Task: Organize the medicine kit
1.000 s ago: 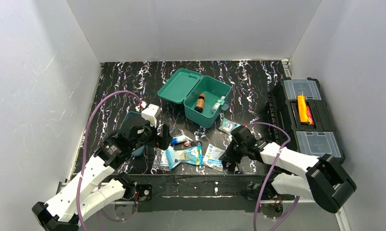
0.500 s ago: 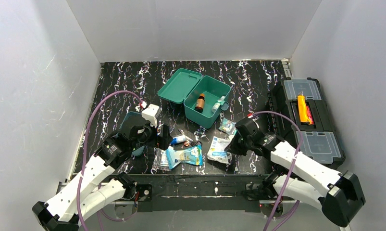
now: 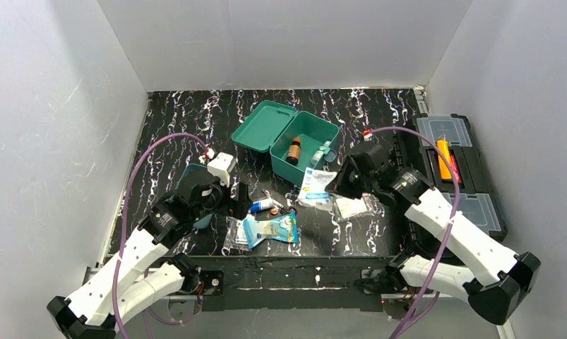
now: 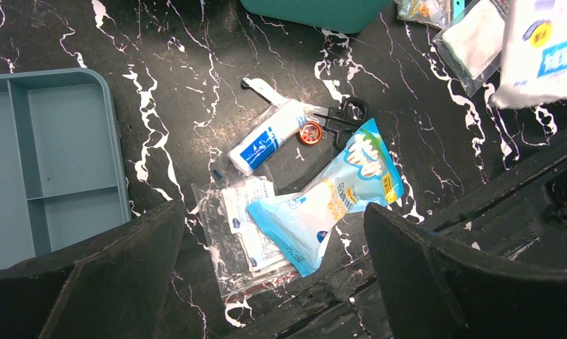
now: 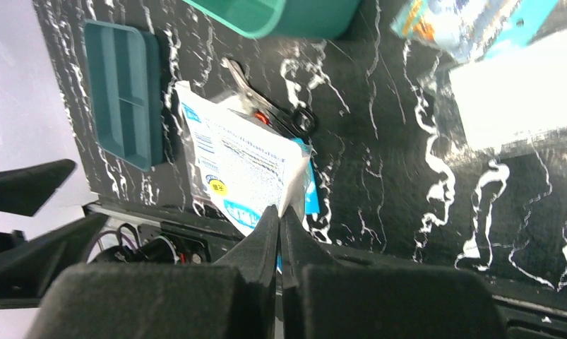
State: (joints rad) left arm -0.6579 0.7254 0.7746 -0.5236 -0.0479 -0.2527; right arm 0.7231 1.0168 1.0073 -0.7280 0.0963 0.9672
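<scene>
The teal medicine kit (image 3: 315, 131) stands open at mid-table, lid (image 3: 264, 126) folded back, with a brown bottle (image 3: 293, 150) and a small clear bottle (image 3: 323, 152) inside. My right gripper (image 3: 335, 185) (image 5: 280, 210) is shut on the edge of a white packet with blue print (image 3: 315, 187) (image 5: 245, 166), which hangs above the table just in front of the kit. My left gripper (image 3: 238, 201) (image 4: 273, 247) stands wide open over a light blue pouch (image 4: 337, 201) and a clear bag of sachets (image 4: 248, 233), holding nothing.
The blue-teal inner tray (image 3: 188, 173) (image 4: 47, 162) lies left, partly under the left arm. A blue-white tube (image 4: 266, 138) and scissors (image 4: 340, 120) lie by the pouch. A clear gauze bag (image 3: 351, 206) lies under the right arm. A black toolbox (image 3: 450, 169) fills the right side.
My right gripper shut on the white packet near the table's front edge, lifted it and carried it back toward the kit. The left arm has not moved.
</scene>
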